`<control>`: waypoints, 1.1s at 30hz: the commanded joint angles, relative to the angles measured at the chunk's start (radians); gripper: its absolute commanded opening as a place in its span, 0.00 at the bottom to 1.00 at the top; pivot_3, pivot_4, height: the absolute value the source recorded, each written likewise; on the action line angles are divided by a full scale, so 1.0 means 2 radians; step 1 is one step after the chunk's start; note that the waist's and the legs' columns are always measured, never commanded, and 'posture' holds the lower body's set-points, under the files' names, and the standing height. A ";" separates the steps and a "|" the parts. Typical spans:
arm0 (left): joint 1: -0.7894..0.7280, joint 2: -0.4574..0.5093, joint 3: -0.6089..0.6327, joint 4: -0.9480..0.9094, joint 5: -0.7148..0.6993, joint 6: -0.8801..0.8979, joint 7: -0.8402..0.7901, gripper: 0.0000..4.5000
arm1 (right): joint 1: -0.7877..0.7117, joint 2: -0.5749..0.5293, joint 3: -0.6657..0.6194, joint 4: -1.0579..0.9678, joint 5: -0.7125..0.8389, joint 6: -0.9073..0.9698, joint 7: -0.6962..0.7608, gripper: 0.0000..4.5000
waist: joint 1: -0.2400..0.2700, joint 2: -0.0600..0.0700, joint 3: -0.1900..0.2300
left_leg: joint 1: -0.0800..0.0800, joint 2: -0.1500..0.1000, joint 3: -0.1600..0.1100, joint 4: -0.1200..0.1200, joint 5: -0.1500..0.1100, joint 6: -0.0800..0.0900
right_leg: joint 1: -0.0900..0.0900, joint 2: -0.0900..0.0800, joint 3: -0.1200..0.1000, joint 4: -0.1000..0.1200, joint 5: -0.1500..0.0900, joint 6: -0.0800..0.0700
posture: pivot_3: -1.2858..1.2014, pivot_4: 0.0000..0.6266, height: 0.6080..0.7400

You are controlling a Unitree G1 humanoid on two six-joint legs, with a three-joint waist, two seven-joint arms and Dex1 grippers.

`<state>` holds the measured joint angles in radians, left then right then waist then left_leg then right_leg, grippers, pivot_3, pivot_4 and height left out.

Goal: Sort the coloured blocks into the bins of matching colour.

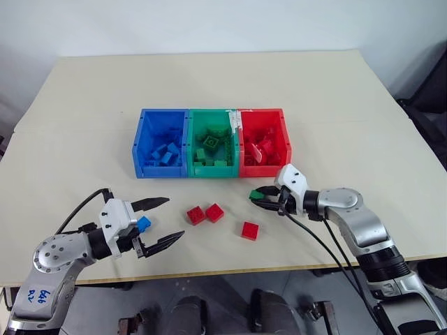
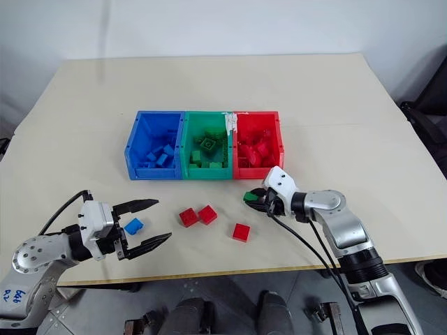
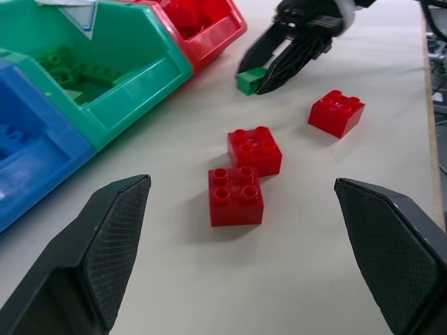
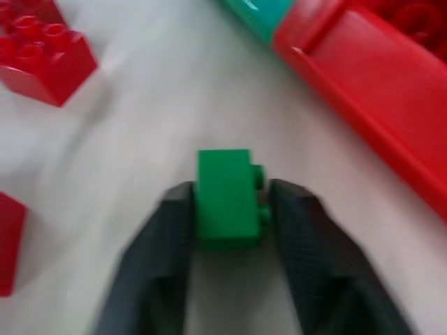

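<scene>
Three joined bins stand mid-table: blue (image 1: 139, 143), green (image 1: 214, 172) and red (image 1: 285, 143), each holding blocks of its own colour. My right gripper (image 1: 259, 197) is shut on a small green block (image 4: 225, 195), low over the table just in front of the red bin. Three red blocks lie loose: two side by side (image 1: 196, 215) (image 1: 215, 212) and one apart (image 1: 250, 230). My left gripper (image 1: 172, 218) is open at the front left, pointing toward the red pair. A blue block (image 1: 144, 223) lies by the base of its fingers, not gripped.
The table's front edge (image 1: 230, 269) runs close in front of the loose blocks. Black cables (image 1: 328, 244) hang along the right arm. Dark equipment (image 1: 429, 105) stands past the table's right edge.
</scene>
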<state>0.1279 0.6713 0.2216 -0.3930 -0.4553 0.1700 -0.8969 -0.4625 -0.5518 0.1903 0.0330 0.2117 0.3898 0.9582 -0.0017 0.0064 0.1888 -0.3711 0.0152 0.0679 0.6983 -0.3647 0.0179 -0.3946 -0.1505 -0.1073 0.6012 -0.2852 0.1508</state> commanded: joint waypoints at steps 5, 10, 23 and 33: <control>0.019 -0.008 0.049 -0.024 -0.023 -0.004 0.024 1.00 | -0.071 0.039 -0.047 -0.060 0.093 0.084 -0.005 0.21 | -0.005 0.000 0.000 | 0.000 0.000 0.000 0.000 0.000 0.000 | 0.000 0.000 0.000 0.000 0.000 0.000 | 0.52 0.24 1.00; 0.051 -0.026 0.090 -0.030 -0.033 -0.004 0.047 1.00 | -0.160 0.097 -0.035 0.005 0.069 0.077 -0.051 0.21 | -0.013 0.000 0.000 | 0.000 0.001 0.000 0.000 0.000 -0.001 | -0.001 0.000 0.000 0.001 -0.001 -0.001 | 0.52 0.24 1.00; 0.093 -0.043 0.117 -0.037 -0.029 -0.018 0.065 1.00 | -0.272 0.163 -0.016 0.207 -0.012 -0.064 -0.079 0.59 | -0.015 0.000 0.000 | 0.000 0.000 0.000 0.000 0.000 -0.001 | -0.002 0.000 0.000 0.003 -0.001 -0.002 | 0.52 0.24 1.00; 0.020 -0.012 0.065 -0.002 -0.021 -0.018 0.024 1.00 | -0.124 0.027 -0.071 0.052 0.060 -0.105 0.078 0.98 | -0.006 0.000 0.000 | -0.001 0.000 0.000 0.000 -0.001 0.000 | -0.001 0.000 -0.001 0.002 -0.001 -0.002 | 0.52 0.24 1.00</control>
<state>0.1813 0.6358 0.3664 -0.4041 -0.5008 0.1506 -0.8242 -0.7305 -0.4703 0.0936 0.2157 0.2855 0.2108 1.0639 -0.0140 0.0064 0.1888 -0.3717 0.0149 0.0674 0.6977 -0.3665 0.0177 -0.3963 -0.1510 -0.1082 0.6044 -0.2869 0.1476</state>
